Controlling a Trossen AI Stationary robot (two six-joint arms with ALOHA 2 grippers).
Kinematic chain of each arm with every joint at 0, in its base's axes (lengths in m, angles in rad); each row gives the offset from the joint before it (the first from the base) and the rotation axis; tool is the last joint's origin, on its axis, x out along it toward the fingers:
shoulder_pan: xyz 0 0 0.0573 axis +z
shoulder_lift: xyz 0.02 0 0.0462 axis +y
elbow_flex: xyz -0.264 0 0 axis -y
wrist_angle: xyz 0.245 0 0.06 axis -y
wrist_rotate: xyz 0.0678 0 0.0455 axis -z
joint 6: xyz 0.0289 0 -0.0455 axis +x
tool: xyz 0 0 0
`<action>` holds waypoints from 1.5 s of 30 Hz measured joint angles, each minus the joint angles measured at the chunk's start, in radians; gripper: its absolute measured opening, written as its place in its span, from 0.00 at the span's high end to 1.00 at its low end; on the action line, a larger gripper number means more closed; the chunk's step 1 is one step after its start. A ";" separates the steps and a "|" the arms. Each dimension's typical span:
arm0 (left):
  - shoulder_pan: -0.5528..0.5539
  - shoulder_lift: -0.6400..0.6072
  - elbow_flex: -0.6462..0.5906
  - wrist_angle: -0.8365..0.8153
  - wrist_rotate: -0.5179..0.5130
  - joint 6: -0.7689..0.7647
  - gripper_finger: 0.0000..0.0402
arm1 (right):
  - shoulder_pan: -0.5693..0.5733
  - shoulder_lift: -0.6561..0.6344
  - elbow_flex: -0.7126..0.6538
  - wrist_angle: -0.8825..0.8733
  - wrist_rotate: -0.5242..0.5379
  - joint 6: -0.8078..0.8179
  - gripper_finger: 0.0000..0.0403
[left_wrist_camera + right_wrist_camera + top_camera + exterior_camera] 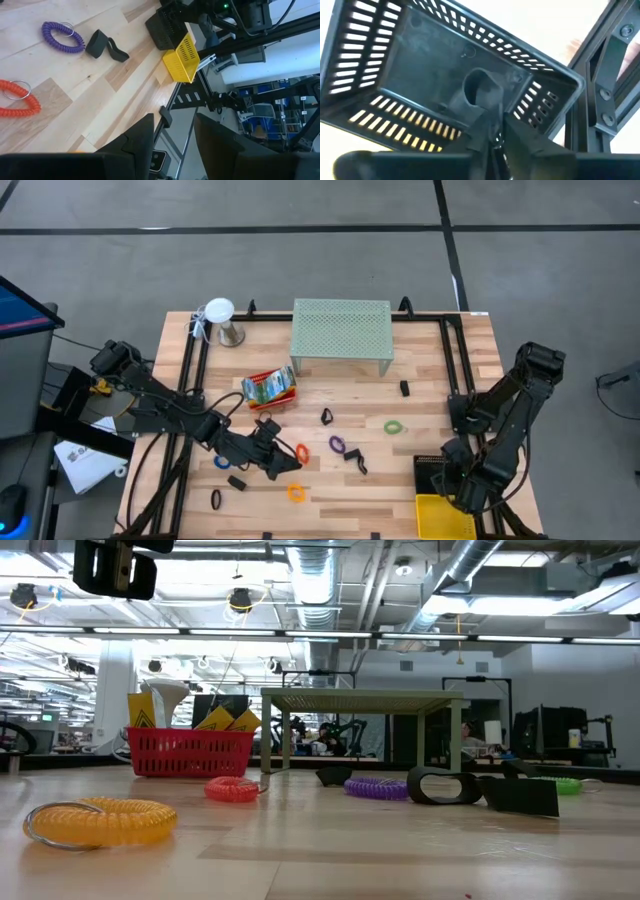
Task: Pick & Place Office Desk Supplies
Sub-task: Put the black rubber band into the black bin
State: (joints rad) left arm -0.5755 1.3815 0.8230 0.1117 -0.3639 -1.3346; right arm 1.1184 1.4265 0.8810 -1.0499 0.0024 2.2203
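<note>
On the left I see my left gripper (283, 465) raised over the table with its fingers apart and nothing between them, just beside the orange coiled loop (301, 452), with the purple coiled loop (337, 444) and green coiled loop (393, 426) lying further right. On the right, my right gripper (492, 131) reaches into the black tray (395, 65), fingers slightly open, the yellow tray (443, 516) just beside.

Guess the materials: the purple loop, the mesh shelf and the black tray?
Purple loop: looks like coiled, flexible plastic cord with a metal ring; glossy spiral turns show. Mesh shelf: probably painted perforated sheet metal, matte mint green, with a regular hole pattern. Black tray: moulded plastic by its look, slotted walls with a dull sheen.
</note>
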 joint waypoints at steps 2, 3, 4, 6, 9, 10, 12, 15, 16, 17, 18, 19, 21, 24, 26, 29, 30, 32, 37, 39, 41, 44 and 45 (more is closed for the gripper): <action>0.000 0.000 0.000 0.000 -0.001 0.000 0.66 | -0.001 0.000 0.000 -0.005 0.003 -0.002 0.77; 0.000 0.000 0.000 0.000 -0.003 0.001 0.66 | -0.001 0.000 0.000 -0.009 0.003 -0.002 0.74; 0.000 0.000 0.000 0.000 -0.003 0.002 0.66 | -0.001 0.000 0.000 -0.012 0.003 -0.002 0.71; 0.000 0.000 0.000 0.000 -0.003 0.002 0.66 | -0.001 0.000 0.000 -0.013 0.002 -0.002 0.65; 0.000 0.000 0.000 0.000 -0.003 0.002 0.66 | -0.001 0.000 0.007 -0.030 0.002 -0.003 0.59; 0.000 0.000 0.000 0.000 -0.003 0.002 0.66 | -0.001 0.000 0.015 -0.041 0.002 -0.003 0.58; 0.000 0.000 0.000 0.000 -0.003 0.002 0.66 | -0.001 0.000 0.033 -0.081 0.002 -0.003 0.57; 0.000 0.000 0.000 0.000 -0.003 0.003 0.66 | -0.001 0.000 0.077 -0.163 0.007 -0.003 0.57; 0.000 0.000 0.000 0.000 -0.003 0.007 0.66 | -0.001 0.000 0.096 -0.186 0.020 -0.003 0.57; 0.000 0.000 0.000 0.000 0.000 0.013 0.66 | -0.001 0.000 0.116 -0.210 0.034 -0.003 0.58; 0.000 0.000 0.000 -0.001 0.015 0.016 0.66 | -0.001 0.000 0.137 -0.229 0.052 -0.003 0.58; 0.000 0.000 0.000 -0.005 0.036 0.019 0.66 | -0.002 0.000 0.160 -0.247 0.073 -0.003 0.58; -0.005 -0.004 0.000 -0.020 0.090 0.044 0.66 | -0.008 0.000 0.204 -0.271 0.127 -0.007 0.59; -0.028 -0.006 0.000 -0.007 0.157 0.067 0.66 | -0.022 -0.001 0.264 -0.282 0.251 -0.019 0.60; -0.053 -0.006 0.000 0.004 0.207 0.063 0.66 | -0.034 -0.001 0.301 -0.278 0.359 -0.021 0.60; -0.107 -0.006 0.002 -0.017 0.275 -0.037 0.66 | -0.058 -0.001 0.352 -0.277 0.487 -0.022 0.59; -0.132 -0.005 0.002 -0.036 0.297 -0.090 0.66 | -0.067 -0.001 0.368 -0.278 0.515 -0.027 0.59; -0.199 -0.005 0.002 -0.082 0.340 -0.226 0.66 | -0.084 -0.001 0.400 -0.277 0.548 -0.051 0.58; -0.361 -0.005 0.002 -0.307 0.410 -0.614 0.66 | -0.121 -0.001 0.461 -0.274 0.632 -0.102 0.55; -0.399 -0.005 0.002 -0.426 0.432 -0.732 0.67 | -0.132 -0.001 0.473 -0.274 0.669 -0.116 0.55; -0.426 -0.005 0.002 -0.515 0.446 -0.809 0.68 | -0.145 -0.001 0.479 -0.274 0.682 -0.135 0.55; -0.441 -0.005 0.002 -0.594 0.451 -0.861 0.71 | -0.165 -0.001 0.483 -0.268 0.684 -0.169 0.55; -0.440 -0.005 0.002 -0.615 0.450 -0.863 0.72 | -0.170 -0.001 0.483 -0.265 0.683 -0.178 0.55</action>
State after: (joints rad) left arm -1.0158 1.3769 0.8246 -0.5033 0.0862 -2.1972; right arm 0.9480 1.4260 1.3640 -1.3146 0.6859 2.0419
